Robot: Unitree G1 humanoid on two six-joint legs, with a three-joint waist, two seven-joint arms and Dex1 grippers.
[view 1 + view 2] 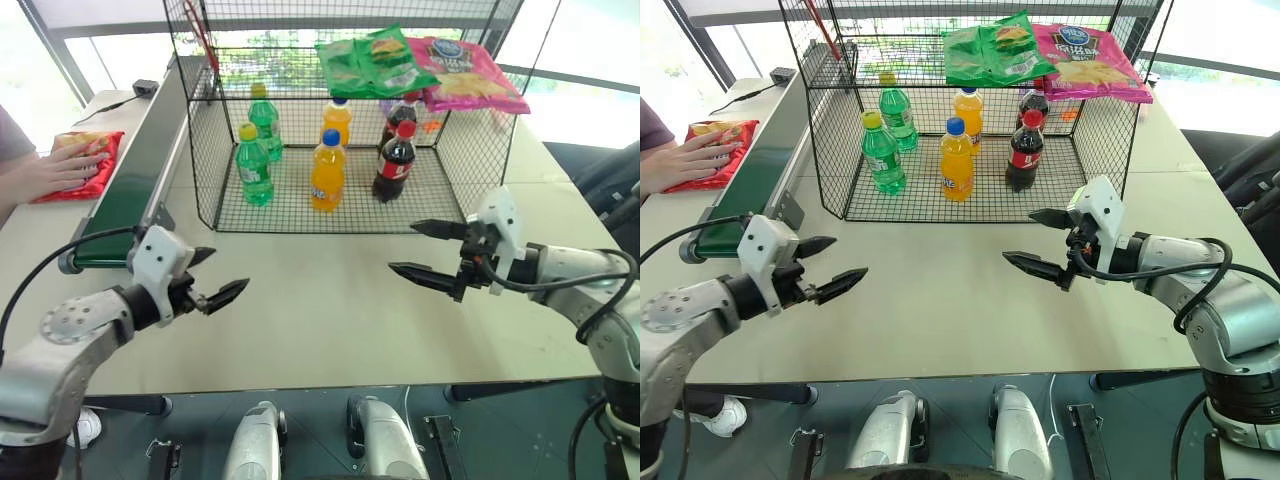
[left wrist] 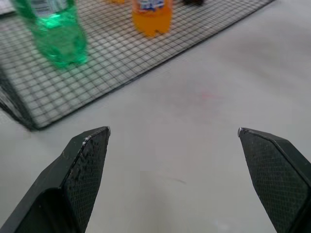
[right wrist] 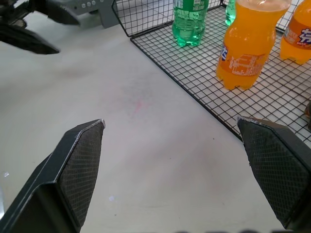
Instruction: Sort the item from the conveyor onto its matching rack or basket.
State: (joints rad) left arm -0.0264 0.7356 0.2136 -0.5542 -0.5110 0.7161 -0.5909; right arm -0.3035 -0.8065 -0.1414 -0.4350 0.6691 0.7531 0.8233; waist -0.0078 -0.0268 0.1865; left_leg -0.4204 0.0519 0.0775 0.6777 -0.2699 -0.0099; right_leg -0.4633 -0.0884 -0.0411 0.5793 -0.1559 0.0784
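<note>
Head views: the left gripper [image 1: 216, 277] hovers over the bare desk [image 1: 320, 300] with its 2 fingers spread wide, holding and touching nothing. The right gripper [image 1: 425, 250] hovers opposite it, its 2 fingers also spread wide and empty. The red chip bag [image 1: 82, 163] lies flat on the desk at the far left, just beside the conveyor [image 1: 140, 165] on the side away from the wire cage [image 1: 340, 120]. A person's hand [image 1: 52, 172] rests on top of the bag. The bag's long axis runs roughly parallel to the belt, away from the robot. The cage stands on the desk beyond both grippers. On its mesh top shelf lie 2 green chip bags [image 1: 372, 62] and 1 pink chip bag [image 1: 466, 72]. Inside it stand 2 green bottles [image 1: 254, 165], 2 orange bottles [image 1: 328, 172] and 2 cola bottles [image 1: 395, 162].

Left wrist view: both fingers [image 2: 82, 170] stand far apart above plain desk, with nothing between them. A green bottle and an orange bottle stand beyond on the cage floor.

Right wrist view: the fingers [image 3: 77, 165] are wide apart over bare desk, gripping nothing. The cage's front edge, an orange bottle and a green bottle lie ahead, and the left gripper is in view as well.
</note>
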